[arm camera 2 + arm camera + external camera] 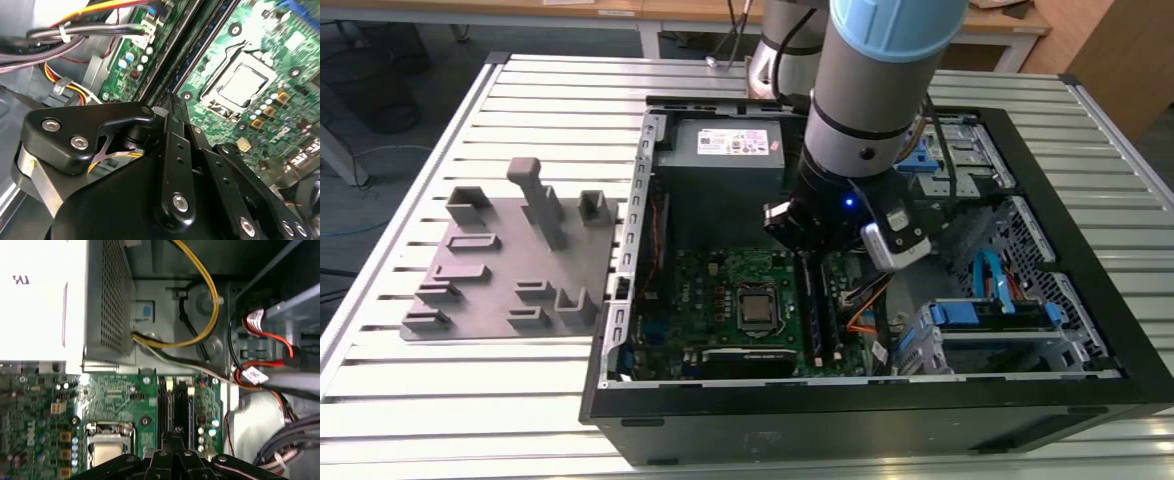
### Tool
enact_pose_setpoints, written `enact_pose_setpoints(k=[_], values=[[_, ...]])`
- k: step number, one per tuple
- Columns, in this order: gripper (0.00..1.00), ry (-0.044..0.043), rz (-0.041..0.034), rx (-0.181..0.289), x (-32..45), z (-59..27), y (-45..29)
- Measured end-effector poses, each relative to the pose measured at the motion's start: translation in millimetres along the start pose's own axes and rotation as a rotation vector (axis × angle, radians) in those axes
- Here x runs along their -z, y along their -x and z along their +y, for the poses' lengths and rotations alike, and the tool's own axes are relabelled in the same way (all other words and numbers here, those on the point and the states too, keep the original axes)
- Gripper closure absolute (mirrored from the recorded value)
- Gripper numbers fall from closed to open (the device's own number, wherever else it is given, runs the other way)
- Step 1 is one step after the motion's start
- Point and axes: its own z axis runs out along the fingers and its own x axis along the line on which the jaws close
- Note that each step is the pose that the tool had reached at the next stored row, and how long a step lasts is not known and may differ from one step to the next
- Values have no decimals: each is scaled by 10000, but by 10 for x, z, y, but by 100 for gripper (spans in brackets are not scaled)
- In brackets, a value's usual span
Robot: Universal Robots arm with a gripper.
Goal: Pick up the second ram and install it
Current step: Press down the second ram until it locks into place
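My gripper is low inside the open computer case, over the far end of the memory slots on the green motherboard. In both wrist views its two fingers are pressed together at the tip. Straight under that tip, a long dark stick that I take for the second ram runs along a slot. The tips do not pinch it, but I cannot tell whether they touch its top edge. Another stick sits in the neighbouring slot, farther from the processor socket.
The power supply stands just beyond the slots, with yellow and black cables looping beside it. A drive cage with blue parts and orange wires crowd the exterior view's right. A grey parts fixture lies outside the case on the slatted table.
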Motion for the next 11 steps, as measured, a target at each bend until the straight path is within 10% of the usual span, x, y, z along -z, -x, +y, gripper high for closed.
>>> enact_pose_setpoints(k=[3, 11], values=[[89, 102, 1, 8, -37, 48, -2], [89, 52, 4, 40, -139, 177, -5]])
